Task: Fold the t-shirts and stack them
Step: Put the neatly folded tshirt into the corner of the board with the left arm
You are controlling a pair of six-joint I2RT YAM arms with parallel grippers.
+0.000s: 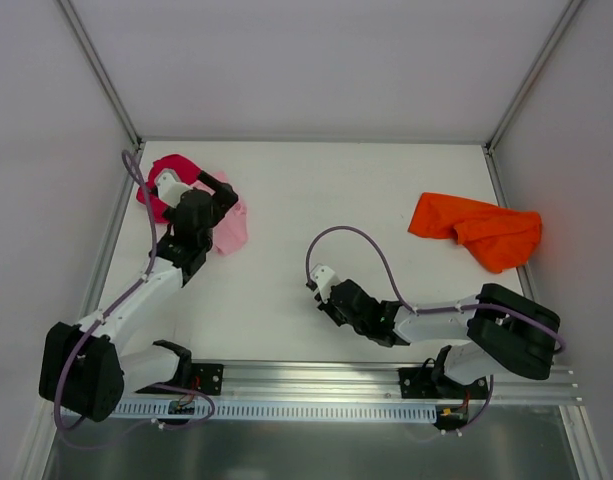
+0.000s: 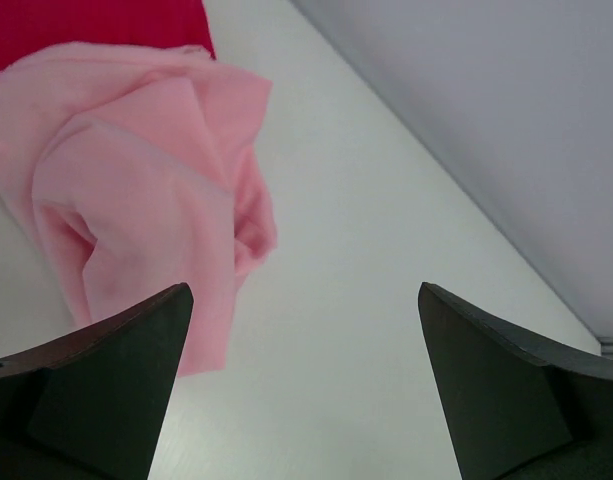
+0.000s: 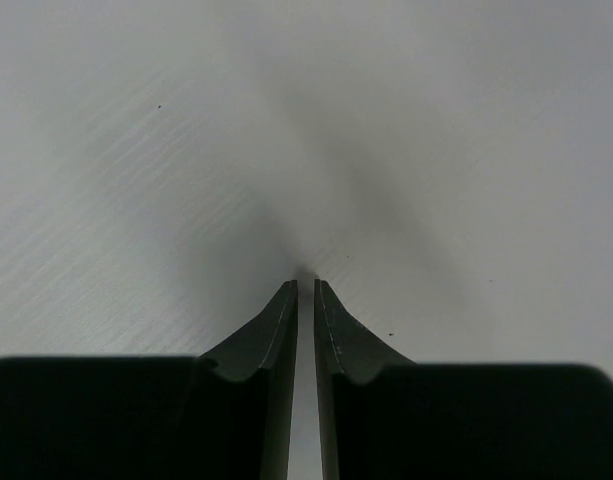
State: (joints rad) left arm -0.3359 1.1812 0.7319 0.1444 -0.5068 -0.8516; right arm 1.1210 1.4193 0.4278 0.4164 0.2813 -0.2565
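Note:
A light pink t-shirt [image 1: 233, 230] lies crumpled at the far left of the table, partly on a crimson red t-shirt [image 1: 172, 168]. My left gripper [image 1: 218, 196] hovers over the pink cloth. In the left wrist view its jaws [image 2: 306, 300] stand wide open with nothing between them, the pink t-shirt [image 2: 156, 200] lies just ahead on the left, and the red t-shirt [image 2: 96, 22] shows behind it. A bright orange t-shirt [image 1: 481, 228] lies bunched at the far right. My right gripper [image 1: 314, 285] rests low at the table's middle, shut and empty [image 3: 306, 285].
The white table [image 1: 366, 200] is fenced by metal posts and pale walls on three sides. A metal rail [image 1: 316, 385] at the near edge carries both arm bases. Purple cables loop off each arm.

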